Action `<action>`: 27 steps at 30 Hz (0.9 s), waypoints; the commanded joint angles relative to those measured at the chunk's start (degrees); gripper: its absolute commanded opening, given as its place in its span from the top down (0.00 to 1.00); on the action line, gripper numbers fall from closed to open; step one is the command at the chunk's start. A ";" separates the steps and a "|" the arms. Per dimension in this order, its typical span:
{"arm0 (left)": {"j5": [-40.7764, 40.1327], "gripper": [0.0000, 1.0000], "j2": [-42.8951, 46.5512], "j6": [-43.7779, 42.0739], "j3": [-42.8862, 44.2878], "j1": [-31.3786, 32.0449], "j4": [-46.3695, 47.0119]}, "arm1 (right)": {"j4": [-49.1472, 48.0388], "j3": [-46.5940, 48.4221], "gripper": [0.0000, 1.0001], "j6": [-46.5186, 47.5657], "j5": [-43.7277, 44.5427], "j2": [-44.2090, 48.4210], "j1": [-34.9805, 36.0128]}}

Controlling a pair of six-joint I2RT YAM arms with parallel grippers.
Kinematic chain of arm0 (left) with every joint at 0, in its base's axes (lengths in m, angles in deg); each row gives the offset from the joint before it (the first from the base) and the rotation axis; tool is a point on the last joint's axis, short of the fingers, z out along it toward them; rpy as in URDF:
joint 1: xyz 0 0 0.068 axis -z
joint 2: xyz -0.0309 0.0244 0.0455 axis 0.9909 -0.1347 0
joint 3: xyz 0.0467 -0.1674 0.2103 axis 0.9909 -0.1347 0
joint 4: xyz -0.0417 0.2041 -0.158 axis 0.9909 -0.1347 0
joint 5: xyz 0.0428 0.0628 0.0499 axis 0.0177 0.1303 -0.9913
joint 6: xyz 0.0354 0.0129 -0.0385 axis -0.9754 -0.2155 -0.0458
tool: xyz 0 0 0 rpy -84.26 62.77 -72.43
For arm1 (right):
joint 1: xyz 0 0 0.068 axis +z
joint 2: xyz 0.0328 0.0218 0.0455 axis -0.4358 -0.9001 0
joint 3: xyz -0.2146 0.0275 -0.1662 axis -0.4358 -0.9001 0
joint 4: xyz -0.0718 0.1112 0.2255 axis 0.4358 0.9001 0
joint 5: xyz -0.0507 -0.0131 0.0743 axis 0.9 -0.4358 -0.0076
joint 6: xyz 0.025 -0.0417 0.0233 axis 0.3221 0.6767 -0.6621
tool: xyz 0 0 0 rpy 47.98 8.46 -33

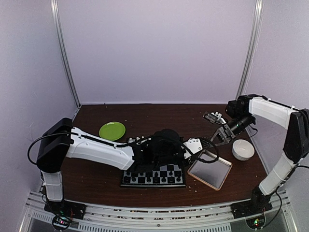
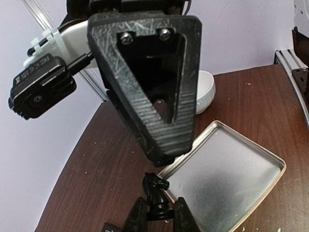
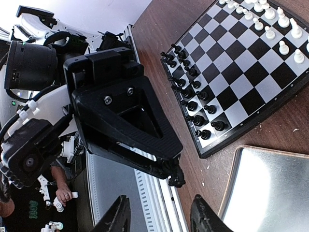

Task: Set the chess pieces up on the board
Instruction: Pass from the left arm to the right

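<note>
The left tool (image 2: 159, 205) pinches a black knight (image 2: 155, 186) upright by its base, over the desk (image 2: 96, 159) just beside the tray (image 2: 231, 179). The right tool (image 3: 159, 215) is spread, nothing between its fingers, close to the left one. The board (image 3: 241, 63) lies beside the tray, with black pieces (image 3: 210, 109) in two rows along one edge and white pieces (image 3: 284, 21) opposite.

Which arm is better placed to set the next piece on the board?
Left. The left tool grips a black knight, and that arm reaches over the board. The right tool is open and empty, off near the white bowl.
</note>
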 commanded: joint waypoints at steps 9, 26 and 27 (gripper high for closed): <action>2.61 0.92 2.16 1.30 0.08 0.17 5.64 | 3.22 2.17 0.60 2.19 -3.36 -2.25 0.10; 3.42 0.92 0.84 0.92 2.48 0.59 5.68 | 3.43 2.44 0.67 2.43 -4.47 -3.34 1.31; 3.42 0.91 0.76 0.88 2.65 0.61 5.67 | 3.50 2.44 0.68 2.42 -4.59 -3.39 1.38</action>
